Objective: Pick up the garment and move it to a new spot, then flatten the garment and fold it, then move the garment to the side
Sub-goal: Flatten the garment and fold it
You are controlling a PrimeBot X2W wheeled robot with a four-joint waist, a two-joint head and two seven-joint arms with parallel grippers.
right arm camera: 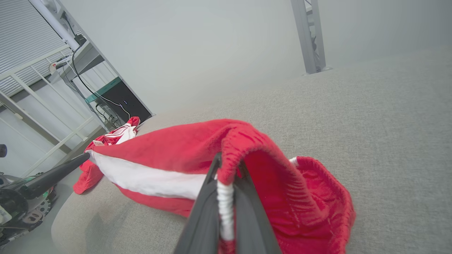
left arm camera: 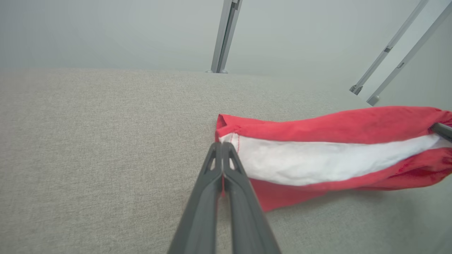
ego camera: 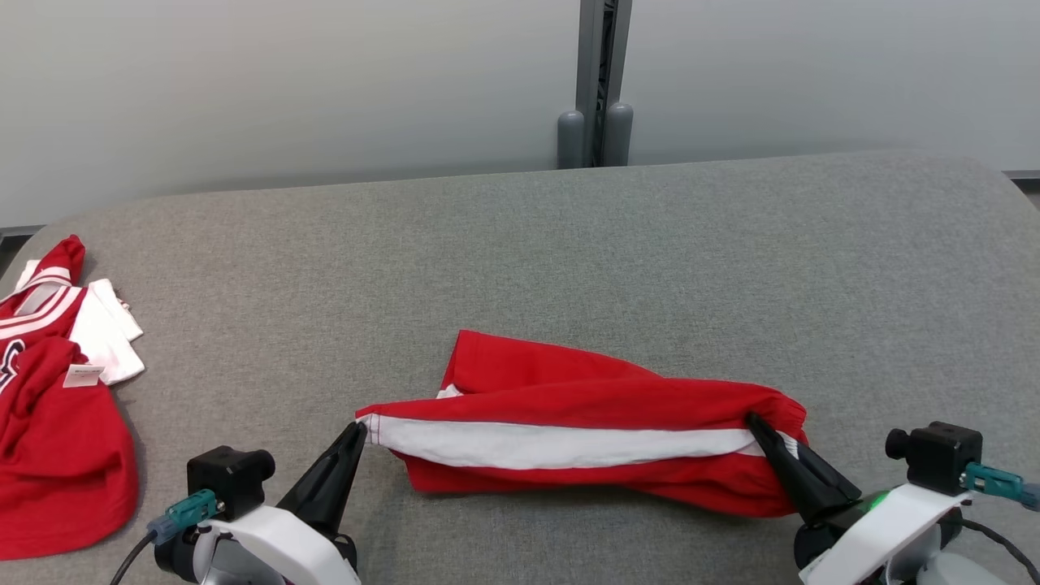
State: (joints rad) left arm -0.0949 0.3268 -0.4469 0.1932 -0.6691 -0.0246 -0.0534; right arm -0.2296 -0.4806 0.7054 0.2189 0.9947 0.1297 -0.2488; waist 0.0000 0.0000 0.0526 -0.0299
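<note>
We see the red garment (ego camera: 585, 406), white stripe lengthwise, twisted at the worktop's (ego camera: 569, 260) near middle. Our left fingers (ego camera: 345, 455) pinch tight on its left hem, right fingers (ego camera: 772, 451) on the gathered waistband. Its underside's hidden; a red jersey (ego camera: 57, 439) far left is cut off.

The surface (ego camera: 569, 260) is covered with a grey woven fabric, and at its far left edge lies a crumpled red jersey (ego camera: 49, 422) with white stripes and a small white tag (ego camera: 84, 374). Behind the surface stands a pale plain wall (ego camera: 284, 89), with a grey metal post (ego camera: 601, 73) that has two rounded grey feet (ego camera: 570, 140). In the right wrist view, a white metal frame (right arm camera: 53, 116), a black box (right arm camera: 123, 102) and some black cables (right arm camera: 84, 84) are beyond the jersey.
</note>
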